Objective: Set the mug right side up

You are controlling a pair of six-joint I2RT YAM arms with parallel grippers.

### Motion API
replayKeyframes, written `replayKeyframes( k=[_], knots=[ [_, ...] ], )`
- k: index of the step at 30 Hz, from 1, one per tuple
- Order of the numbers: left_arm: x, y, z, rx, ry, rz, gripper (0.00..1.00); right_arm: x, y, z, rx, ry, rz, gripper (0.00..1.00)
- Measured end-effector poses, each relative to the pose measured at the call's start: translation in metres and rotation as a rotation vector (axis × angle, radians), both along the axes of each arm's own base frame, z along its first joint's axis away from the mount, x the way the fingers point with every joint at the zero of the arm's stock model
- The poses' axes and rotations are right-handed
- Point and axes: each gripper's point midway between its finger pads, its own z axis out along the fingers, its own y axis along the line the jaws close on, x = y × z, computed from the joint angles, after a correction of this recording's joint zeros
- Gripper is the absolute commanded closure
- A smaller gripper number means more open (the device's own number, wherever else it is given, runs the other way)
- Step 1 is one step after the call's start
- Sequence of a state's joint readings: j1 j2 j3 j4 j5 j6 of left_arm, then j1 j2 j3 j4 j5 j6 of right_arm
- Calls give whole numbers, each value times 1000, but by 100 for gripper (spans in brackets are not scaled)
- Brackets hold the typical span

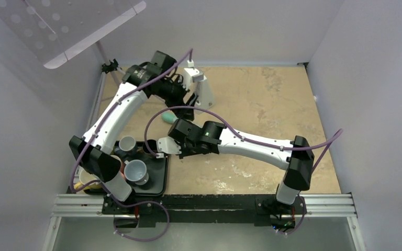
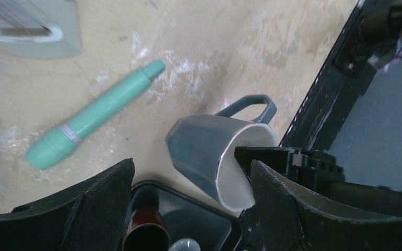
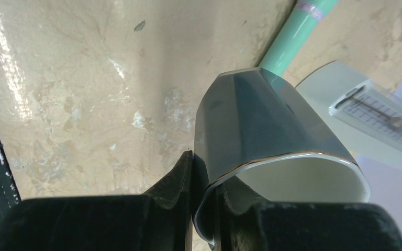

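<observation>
The mug (image 2: 209,149) is grey-blue and faceted, white inside, and hangs tilted on its side above the table by the corner of the black tray (image 2: 199,217). Its handle (image 2: 248,107) points away from the left wrist camera. My right gripper (image 3: 201,162) is shut on the mug (image 3: 261,120), one finger outside the wall and one inside the rim. In the top view the mug (image 1: 151,148) sits at the tip of the right gripper (image 1: 162,146), over the bare table to the right of the tray. My left gripper (image 2: 191,164) stands open and empty, back from the mug; its place in the top view (image 1: 186,107) is above the table's middle.
A teal pen (image 2: 94,120) lies on the table beyond the mug, also visible from above (image 1: 168,117). The tray (image 1: 159,180) carries grey cups (image 1: 136,171) and a brown cup (image 2: 145,235). A white stand (image 1: 201,86) sits at the back. Walls close in left and right.
</observation>
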State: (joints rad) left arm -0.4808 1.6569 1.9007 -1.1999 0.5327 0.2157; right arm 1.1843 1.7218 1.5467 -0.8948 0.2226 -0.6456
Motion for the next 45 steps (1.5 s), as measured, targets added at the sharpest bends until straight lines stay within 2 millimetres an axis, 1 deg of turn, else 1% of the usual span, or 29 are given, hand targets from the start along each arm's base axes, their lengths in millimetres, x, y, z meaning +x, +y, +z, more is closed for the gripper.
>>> replayKeyframes(
  k=[1,4,6,7,8,11,15,17,21,22,25,28,31,34,37,39,41,44,45],
  knots=[
    [-5,-1,-13,31,21,-20,15,1,2,5,10,-7,3,100],
    [-20,-4,-40,105,45,-80,16,4,12,21,53,-27,10,100],
    [-26,-6,-51,141,45,-113,18,6,15,26,69,-34,9,100],
    [-29,-7,-54,153,35,-126,21,6,15,27,71,-35,8,100],
    [-29,-7,-58,169,27,-131,26,6,15,27,70,-36,6,100],
    [-28,-2,-71,223,11,-135,52,6,14,27,60,-49,3,100],
    [-24,6,-88,290,-4,-132,80,7,14,28,61,-58,4,100],
    [-21,5,-91,317,-39,-153,100,8,16,28,67,-58,4,100],
    [-18,5,-99,353,-87,-191,100,9,18,30,85,-50,3,100],
    [-18,4,-99,349,-84,-193,100,8,18,29,82,-48,3,95],
    [-19,2,-102,328,-73,-195,100,7,17,27,82,-40,-7,65],
    [-17,3,-109,309,-45,-169,100,7,15,26,84,-48,-37,45],
    [-15,13,-121,309,24,-113,100,9,18,33,133,-72,-85,43],
    [-7,20,-129,322,43,-75,100,11,11,41,170,-89,-133,42],
    [2,22,-133,323,39,-48,100,8,3,51,216,-89,-168,41],
    [6,23,-136,323,44,-36,100,6,5,68,293,-92,-183,41],
    [9,25,-140,327,52,-30,100,2,6,92,397,-89,-181,40],
    [11,29,-142,330,61,-27,100,-7,0,124,537,-79,-166,37],
    [8,35,-142,328,48,-52,100,-17,-21,156,675,-73,-154,36]
  ],
)
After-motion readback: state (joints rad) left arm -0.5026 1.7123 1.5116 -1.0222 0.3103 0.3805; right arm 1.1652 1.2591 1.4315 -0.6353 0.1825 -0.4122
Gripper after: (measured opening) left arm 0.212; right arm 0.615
